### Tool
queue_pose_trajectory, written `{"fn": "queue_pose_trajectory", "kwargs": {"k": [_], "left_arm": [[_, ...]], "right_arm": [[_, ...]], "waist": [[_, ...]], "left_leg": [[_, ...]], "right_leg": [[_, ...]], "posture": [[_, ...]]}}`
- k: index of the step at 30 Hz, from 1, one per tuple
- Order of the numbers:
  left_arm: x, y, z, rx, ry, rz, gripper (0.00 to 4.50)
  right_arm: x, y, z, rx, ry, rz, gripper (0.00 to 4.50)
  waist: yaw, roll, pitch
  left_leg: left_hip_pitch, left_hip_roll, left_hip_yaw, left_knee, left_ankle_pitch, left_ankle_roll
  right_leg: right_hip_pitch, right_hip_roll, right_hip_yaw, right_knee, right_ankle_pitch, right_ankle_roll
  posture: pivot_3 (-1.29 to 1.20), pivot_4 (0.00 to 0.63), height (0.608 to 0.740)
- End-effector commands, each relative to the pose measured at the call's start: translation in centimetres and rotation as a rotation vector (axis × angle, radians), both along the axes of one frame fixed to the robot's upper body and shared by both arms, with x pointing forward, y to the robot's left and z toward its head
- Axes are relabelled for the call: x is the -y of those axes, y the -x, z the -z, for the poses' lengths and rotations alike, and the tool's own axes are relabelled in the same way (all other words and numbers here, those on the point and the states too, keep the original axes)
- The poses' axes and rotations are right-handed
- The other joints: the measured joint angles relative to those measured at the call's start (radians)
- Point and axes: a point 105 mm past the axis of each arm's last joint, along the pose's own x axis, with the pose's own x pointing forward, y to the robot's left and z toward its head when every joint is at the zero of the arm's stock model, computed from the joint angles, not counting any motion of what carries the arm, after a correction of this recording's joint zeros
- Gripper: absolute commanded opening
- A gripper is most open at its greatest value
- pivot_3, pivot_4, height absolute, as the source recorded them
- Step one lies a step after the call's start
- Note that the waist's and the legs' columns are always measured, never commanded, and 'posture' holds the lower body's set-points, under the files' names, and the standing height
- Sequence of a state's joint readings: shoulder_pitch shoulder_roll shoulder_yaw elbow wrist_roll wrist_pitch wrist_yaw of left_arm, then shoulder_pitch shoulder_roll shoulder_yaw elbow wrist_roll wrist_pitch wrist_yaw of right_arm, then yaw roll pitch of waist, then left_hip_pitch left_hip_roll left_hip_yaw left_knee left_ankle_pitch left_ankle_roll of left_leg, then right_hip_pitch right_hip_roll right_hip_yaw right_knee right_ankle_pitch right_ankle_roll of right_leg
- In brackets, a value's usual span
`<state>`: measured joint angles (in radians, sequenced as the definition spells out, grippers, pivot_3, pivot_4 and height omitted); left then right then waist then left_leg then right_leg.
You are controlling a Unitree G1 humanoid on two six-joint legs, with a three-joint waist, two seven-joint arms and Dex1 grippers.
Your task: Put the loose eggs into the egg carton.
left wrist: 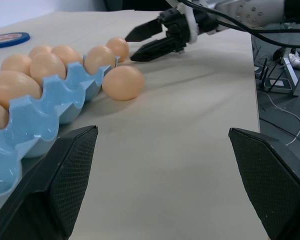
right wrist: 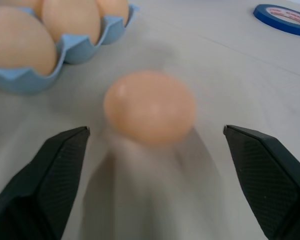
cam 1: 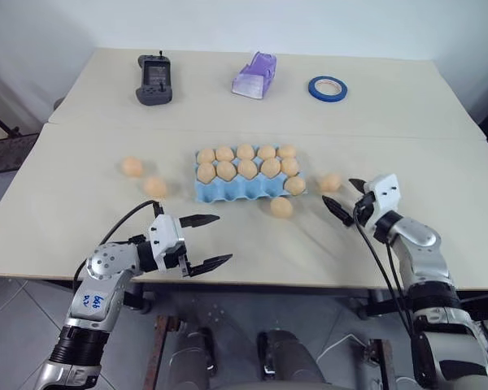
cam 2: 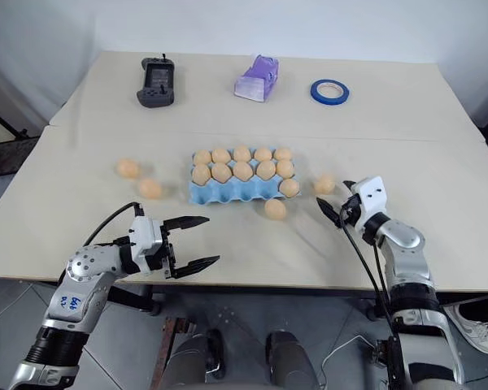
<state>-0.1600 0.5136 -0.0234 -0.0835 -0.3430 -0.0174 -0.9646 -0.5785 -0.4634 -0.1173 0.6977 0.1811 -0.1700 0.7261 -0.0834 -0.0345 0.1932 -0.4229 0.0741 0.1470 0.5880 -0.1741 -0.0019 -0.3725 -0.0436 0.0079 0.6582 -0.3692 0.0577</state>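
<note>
The light blue egg carton (cam 1: pixel 228 192) lies mid-table; eggs fill its back two rows and one front cup at the right end. Two loose eggs lie left of it, one farther back (cam 1: pixel 132 166) and one nearer (cam 1: pixel 155 187). Another egg (cam 1: pixel 281 207) rests just off the carton's front right corner. A further egg (cam 1: pixel 331 182) sits right of the carton, and my right gripper (cam 1: pixel 338 189) stands open just short of it; in the right wrist view this egg (right wrist: pixel 150 107) lies ahead between the open fingers. My left gripper (cam 1: pixel 224 238) is open and empty near the table's front edge, below the carton.
At the back of the table stand a black handheld controller (cam 1: pixel 154 81), a purple-white packet (cam 1: pixel 256 75) and a blue tape roll (cam 1: pixel 327 88). A seam crosses the tabletop behind the carton. The front edge runs just under my left gripper.
</note>
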Motion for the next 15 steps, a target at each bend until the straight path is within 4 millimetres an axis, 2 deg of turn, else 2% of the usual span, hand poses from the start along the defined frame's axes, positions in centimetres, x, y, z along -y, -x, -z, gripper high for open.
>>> {"fn": "queue_pose_trajectory", "kwargs": {"k": [1,6,9,13,15], "left_arm": [[0.0,0.3,-0.9,0.045,0.0,-0.005,4.47],[0.1,0.3,-1.0,0.046,0.004,-0.011,4.47],[0.0,0.2,-1.1,0.049,0.004,-0.013,4.5],[0.0,-0.1,-1.3,0.056,0.006,-0.025,4.5],[-0.2,-0.2,-1.3,0.059,0.005,-0.035,4.5]], "right_arm": [[-0.6,-1.0,-0.7,0.032,0.001,-0.01,4.5],[-1.5,-2.2,-0.6,0.033,-0.011,-0.003,4.5],[-1.9,-2.5,-0.5,0.034,-0.013,0.002,3.87],[-1.7,-2.5,-1.3,0.082,-0.012,0.0,2.57],[-1.9,-2.3,-2.3,0.123,-0.018,-0.026,2.46]], "waist": [[-0.002,0.0,0.0],[-0.002,0.0,0.0],[-0.002,0.0,0.0],[-0.002,0.0,0.0],[-0.002,0.0,0.0]], "left_leg": [[0.0,0.0,0.0,0.0,0.0,0.0],[0.0,0.0,0.0,0.001,0.0,0.0],[0.0,0.0,0.0,0.001,0.0,0.0],[0.0,0.0,0.0,0.001,0.0,0.0],[0.0,0.0,0.0,0.001,0.0,0.0]], "right_leg": [[0.0,0.0,0.0,0.0,0.0,0.0],[0.0,0.0,0.0,0.001,0.0,0.0],[0.0,0.0,0.0,0.001,0.0,0.0],[0.0,0.0,0.0,0.001,0.0,0.0],[0.0,0.0,0.0,0.001,0.0,0.0]], "posture": [[0.0,0.15,0.74],[0.0,0.15,0.74],[0.0,0.15,0.74],[0.0,0.15,0.74],[0.0,0.15,0.74]]}}
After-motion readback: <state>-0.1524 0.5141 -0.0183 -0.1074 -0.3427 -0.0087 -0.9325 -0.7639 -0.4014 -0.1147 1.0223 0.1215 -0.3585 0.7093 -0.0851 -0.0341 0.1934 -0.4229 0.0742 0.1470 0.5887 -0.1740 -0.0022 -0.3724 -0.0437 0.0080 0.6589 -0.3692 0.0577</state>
